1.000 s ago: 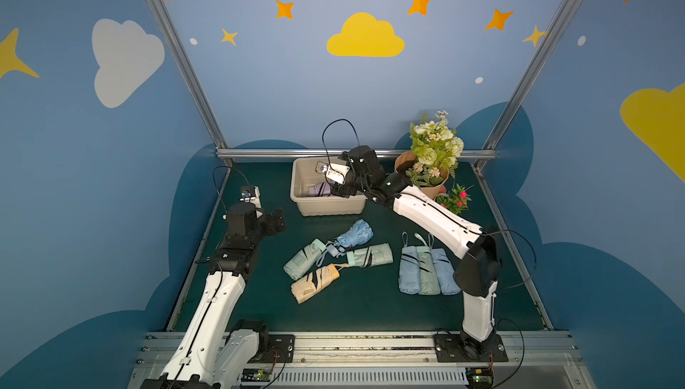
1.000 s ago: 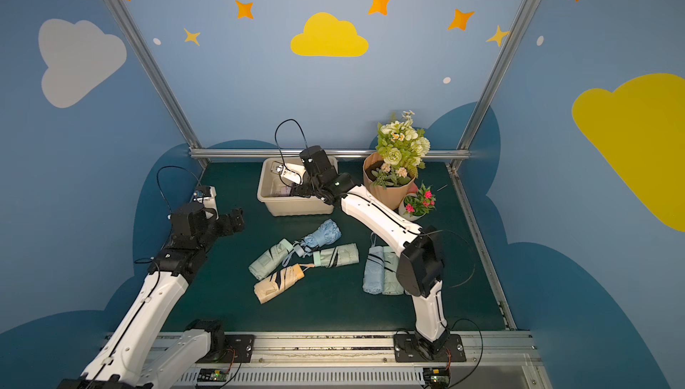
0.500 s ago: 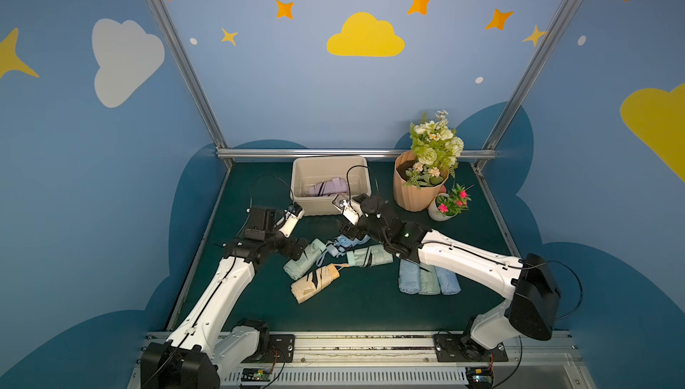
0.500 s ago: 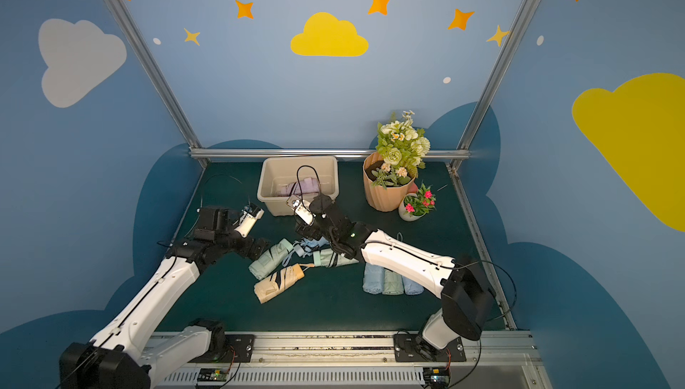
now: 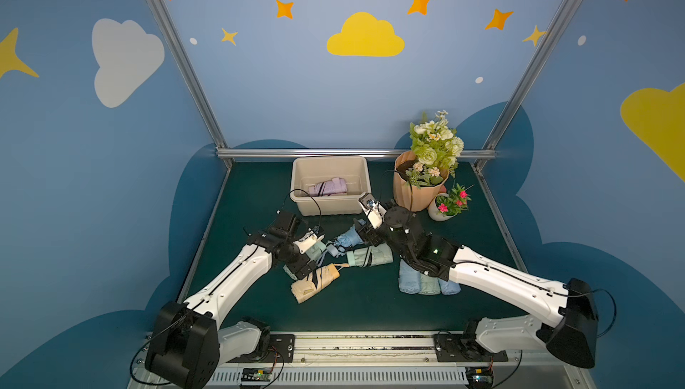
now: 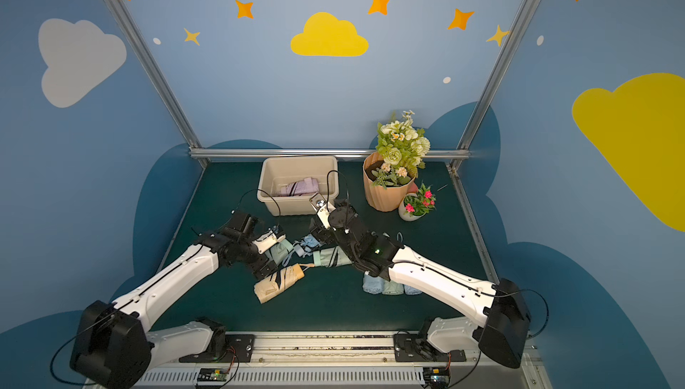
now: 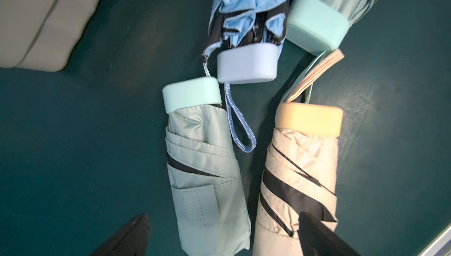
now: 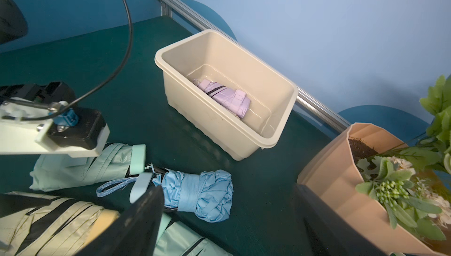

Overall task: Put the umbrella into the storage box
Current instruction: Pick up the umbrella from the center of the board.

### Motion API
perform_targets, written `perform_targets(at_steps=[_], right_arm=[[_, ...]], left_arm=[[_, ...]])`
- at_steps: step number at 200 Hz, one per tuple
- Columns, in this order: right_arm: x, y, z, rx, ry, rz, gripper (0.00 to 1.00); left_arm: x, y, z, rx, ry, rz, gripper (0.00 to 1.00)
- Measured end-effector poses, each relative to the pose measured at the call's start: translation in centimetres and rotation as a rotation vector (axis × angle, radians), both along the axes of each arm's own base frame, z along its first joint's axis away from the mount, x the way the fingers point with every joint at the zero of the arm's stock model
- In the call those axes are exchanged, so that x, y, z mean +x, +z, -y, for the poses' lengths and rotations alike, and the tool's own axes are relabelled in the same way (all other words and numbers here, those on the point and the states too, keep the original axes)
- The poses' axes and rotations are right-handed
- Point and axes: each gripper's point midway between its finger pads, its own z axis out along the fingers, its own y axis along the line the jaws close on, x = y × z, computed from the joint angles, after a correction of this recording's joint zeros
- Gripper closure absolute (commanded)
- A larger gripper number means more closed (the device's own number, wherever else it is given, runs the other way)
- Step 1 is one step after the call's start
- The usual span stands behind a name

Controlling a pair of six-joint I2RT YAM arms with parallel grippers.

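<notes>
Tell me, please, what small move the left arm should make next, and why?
Probably lower the open left pincer around the mint-green umbrella directly beneath it, which lies between its fingers in the wrist view. This pincer holds nothing, and only the lilac umbrella is in the storage box so far.

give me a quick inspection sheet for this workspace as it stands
surface: dark green mat, no spills seen
job's things: beige storage box at the back holds a lilac umbrella; light blue umbrella, mint umbrella, second mint umbrella and beige umbrella lie bunched mid-mat
clutter: three folded umbrellas side by side; peach flower pot; small white pot
grippers: left gripper jaws open above the mint and beige umbrellas; right gripper jaws open by the light blue one, holding nothing
cables: black cable loops off the left wrist
surroundings: blue walls, aluminium frame
</notes>
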Motion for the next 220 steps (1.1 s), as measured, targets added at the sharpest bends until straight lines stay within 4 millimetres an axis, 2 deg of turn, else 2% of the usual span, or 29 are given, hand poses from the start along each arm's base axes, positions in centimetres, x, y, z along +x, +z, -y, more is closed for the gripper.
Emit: perform_targets(at_steps=[39, 87, 142, 220], right_arm=[[-0.7, -1.2, 1.3, 0.007, -0.022, -0.034, 0.13], [-1.0, -0.6, 2.6, 0.045, -0.058, -0.035, 0.13], [-1.0, -0.6, 3.1, 0.048, -0.079, -0.037, 0.13], [-0.9, -0.7, 3.5, 0.049, -0.096, -0.035, 0.13]], left_arm=[[0.4, -1.4, -0.5, 0.062, 0.014, -0.041, 0.02], [0.9, -2.8, -0.6, 0.105, 0.027, -0.078, 0.05], [1.4, -4.3, -0.2, 0.140, 0.040, -0.135, 0.05], [1.8, -5.8, -0.9, 0.219, 0.067, -0.170, 0.10]])
